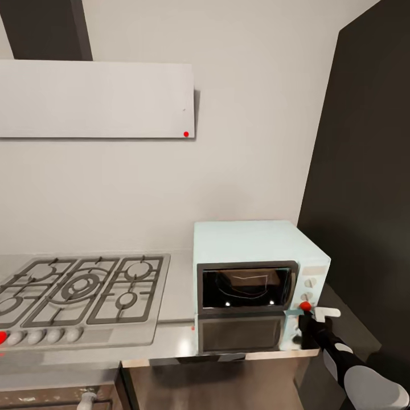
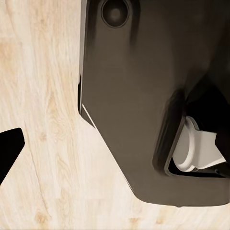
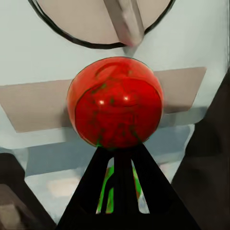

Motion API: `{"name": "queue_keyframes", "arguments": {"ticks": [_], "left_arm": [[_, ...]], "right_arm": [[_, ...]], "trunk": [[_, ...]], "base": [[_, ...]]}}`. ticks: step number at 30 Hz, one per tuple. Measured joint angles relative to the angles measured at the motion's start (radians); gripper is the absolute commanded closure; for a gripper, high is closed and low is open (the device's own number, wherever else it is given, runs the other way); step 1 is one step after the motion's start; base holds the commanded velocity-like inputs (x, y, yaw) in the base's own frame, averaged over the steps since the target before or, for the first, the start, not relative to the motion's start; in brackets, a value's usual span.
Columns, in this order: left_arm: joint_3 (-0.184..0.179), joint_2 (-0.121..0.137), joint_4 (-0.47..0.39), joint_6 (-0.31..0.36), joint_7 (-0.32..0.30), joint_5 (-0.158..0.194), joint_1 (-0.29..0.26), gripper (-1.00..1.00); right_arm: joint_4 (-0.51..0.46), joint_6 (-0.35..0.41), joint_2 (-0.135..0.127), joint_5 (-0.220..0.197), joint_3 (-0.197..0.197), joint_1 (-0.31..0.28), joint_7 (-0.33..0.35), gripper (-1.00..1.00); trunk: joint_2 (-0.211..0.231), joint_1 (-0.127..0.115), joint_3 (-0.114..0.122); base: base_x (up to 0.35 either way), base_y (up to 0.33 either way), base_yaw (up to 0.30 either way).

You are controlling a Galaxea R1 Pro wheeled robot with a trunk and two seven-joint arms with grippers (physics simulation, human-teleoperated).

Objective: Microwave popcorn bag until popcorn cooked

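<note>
Mint-blue microwave [image 1: 259,285] on bench [image 1: 176,296] beside hob [image 1: 80,299], door shut, right hand [image 1: 307,322] at its red dot [image 1: 306,306] on knob panel, fingers' spread unclear, no legible writing.

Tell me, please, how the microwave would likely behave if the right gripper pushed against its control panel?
The microwave looks boxy, broad-based and flat on the countertop, so it would probably not tip. It seems heavy for the right gripper; on that smooth steel it might slide slightly.

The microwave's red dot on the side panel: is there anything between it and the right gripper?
Nothing visible. The right gripper is right at the red dot on the microwave, which the right wrist view shows just ahead of the fingertips.
</note>
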Motion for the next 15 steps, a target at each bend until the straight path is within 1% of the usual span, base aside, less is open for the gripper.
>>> {"name": "queue_keyframes", "arguments": {"ticks": [5,13,15], "left_arm": [[0.000,0.000,0.000,0.000,0.000,0.000,0.000,-1.00],[0.000,-0.001,0.000,0.000,0.000,0.000,0.000,-1.00],[0.000,-0.002,0.000,0.000,0.000,0.000,0.000,-1.00]], "right_arm": [[-0.006,0.000,0.000,0.008,0.000,0.001,-0.002,1.00],[-0.007,0.000,0.000,0.009,0.000,0.001,-0.002,1.00],[-0.007,0.001,0.000,0.005,-0.007,-0.005,-0.004,1.00]], "trunk": [[0.000,0.000,0.000],[0.000,0.000,0.000],[0.001,0.000,0.000]], "base": [[0.000,0.000,0.000],[-0.005,0.000,0.000],[-0.070,0.000,0.000]]}}
